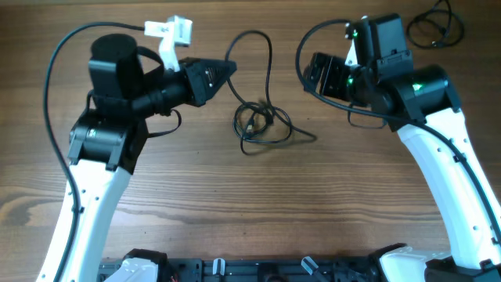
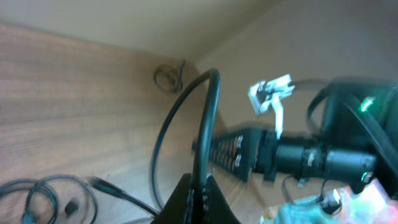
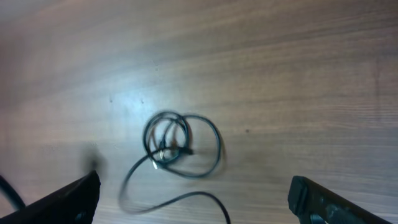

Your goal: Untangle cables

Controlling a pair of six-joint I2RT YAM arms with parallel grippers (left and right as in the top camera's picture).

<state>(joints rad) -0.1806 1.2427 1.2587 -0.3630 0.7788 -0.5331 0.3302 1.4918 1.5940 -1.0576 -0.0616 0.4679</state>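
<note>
A tangle of thin black cables lies at the middle of the wooden table. One strand arcs up from it and back to my left gripper, which is shut on it. In the left wrist view the shut jaws pinch this cable, and the tangle lies at the lower left. My right gripper is open and empty, to the right of the tangle. In the right wrist view its wide-open fingers frame the tangle from a distance.
A second small coil of black cable lies at the table's far right corner; it also shows in the left wrist view. Thick black wires run along both arms. The table's front edge carries a black rail.
</note>
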